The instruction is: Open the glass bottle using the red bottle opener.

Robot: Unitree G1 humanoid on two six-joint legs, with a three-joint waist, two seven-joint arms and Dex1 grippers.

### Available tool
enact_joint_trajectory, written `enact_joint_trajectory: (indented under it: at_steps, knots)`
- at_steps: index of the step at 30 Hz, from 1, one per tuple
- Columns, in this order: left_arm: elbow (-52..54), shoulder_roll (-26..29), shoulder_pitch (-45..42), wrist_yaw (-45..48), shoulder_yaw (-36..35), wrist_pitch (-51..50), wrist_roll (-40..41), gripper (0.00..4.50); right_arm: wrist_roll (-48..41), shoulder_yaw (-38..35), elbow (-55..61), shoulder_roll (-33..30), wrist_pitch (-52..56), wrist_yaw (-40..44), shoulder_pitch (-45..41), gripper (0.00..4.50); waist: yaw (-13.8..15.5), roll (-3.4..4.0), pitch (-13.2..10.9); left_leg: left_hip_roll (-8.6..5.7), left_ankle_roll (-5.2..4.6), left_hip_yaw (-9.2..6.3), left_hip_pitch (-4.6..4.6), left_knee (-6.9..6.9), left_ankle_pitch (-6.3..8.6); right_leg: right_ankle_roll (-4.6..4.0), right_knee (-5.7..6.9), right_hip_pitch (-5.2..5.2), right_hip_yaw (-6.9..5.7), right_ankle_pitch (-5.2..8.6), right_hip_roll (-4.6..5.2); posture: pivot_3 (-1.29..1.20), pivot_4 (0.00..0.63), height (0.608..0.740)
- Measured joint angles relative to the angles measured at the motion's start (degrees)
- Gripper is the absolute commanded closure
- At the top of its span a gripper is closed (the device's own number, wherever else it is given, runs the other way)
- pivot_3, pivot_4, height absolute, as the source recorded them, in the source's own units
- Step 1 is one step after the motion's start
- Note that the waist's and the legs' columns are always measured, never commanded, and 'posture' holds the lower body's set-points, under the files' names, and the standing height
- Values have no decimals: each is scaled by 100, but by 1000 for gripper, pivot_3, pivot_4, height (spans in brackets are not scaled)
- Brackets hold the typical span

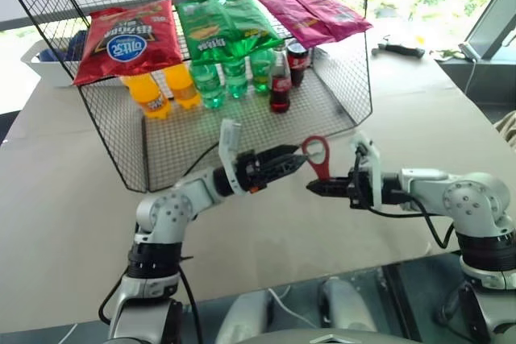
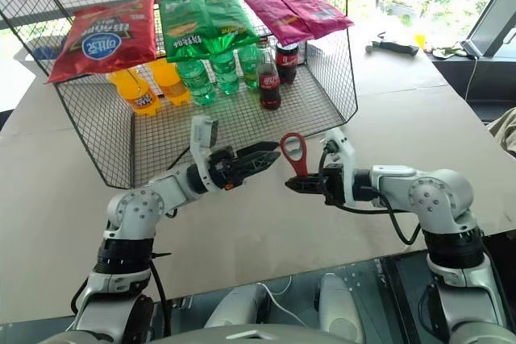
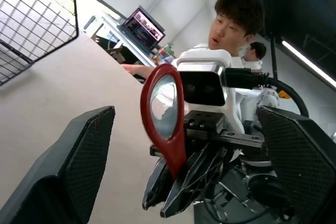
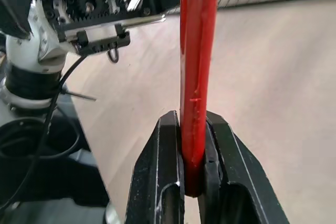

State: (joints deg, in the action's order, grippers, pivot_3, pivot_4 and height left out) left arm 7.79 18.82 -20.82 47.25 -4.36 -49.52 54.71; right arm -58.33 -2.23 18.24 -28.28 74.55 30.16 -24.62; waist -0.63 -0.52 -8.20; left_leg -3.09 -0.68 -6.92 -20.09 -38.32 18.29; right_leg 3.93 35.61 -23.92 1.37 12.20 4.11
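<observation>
The glass bottle (image 1: 280, 82) stands upright inside the wire basket (image 1: 161, 142), among other drinks at the back. In front of the basket and above the table, my right gripper (image 1: 316, 186) is shut on the handle of the red bottle opener (image 1: 316, 155), whose oval ring points up. The right wrist view shows the red handle (image 4: 194, 77) clamped between both fingers (image 4: 165, 171). My left gripper (image 1: 297, 156) is open, level with the ring and just to its left. In the left wrist view the ring (image 3: 164, 106) stands between the spread fingers (image 3: 79, 156), untouched.
Red, green and magenta snack bags (image 1: 129, 38) lie on top of the basket. Orange bottles (image 1: 149, 94), green bottles (image 1: 211, 82) and a stubby dark drink (image 1: 297, 62) stand inside. A tool (image 1: 399, 48) lies far right. A person (image 3: 236, 22) appears behind my right arm.
</observation>
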Motion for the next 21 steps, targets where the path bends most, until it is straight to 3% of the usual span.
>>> enact_joint_trajectory:
  at_steps: [5,10,15,21]
  knots:
    - [90,-126,98,-509,-25,737,-647,52,414,-283,420,38,-685,-386,356,4500,22,-1,-1,-2,0,2,0,-1,0,1,-1,0,1,-1,1,0,150,740]
    - [-537,-516,-338,-1431,47,2639,-2357,52,1442,-306,600,286,-1849,-995,372,4500,74,-3,-1,-12,3,4,0,-2,-2,2,2,0,0,-1,0,0,150,740]
    - [-2295,-648,-1342,-2455,198,4638,-4072,52,2845,34,677,541,-3277,-1513,83,4500,130,-3,-1,-23,3,9,-5,2,-2,2,0,-15,3,-1,-1,0,150,740]
    - [-4624,-1007,-2220,-3031,407,6033,-4966,52,3930,764,1184,958,-4154,-1914,145,4500,137,-12,4,-41,3,-5,-86,-12,-3,2,11,-85,-11,-2,12,0,150,740]
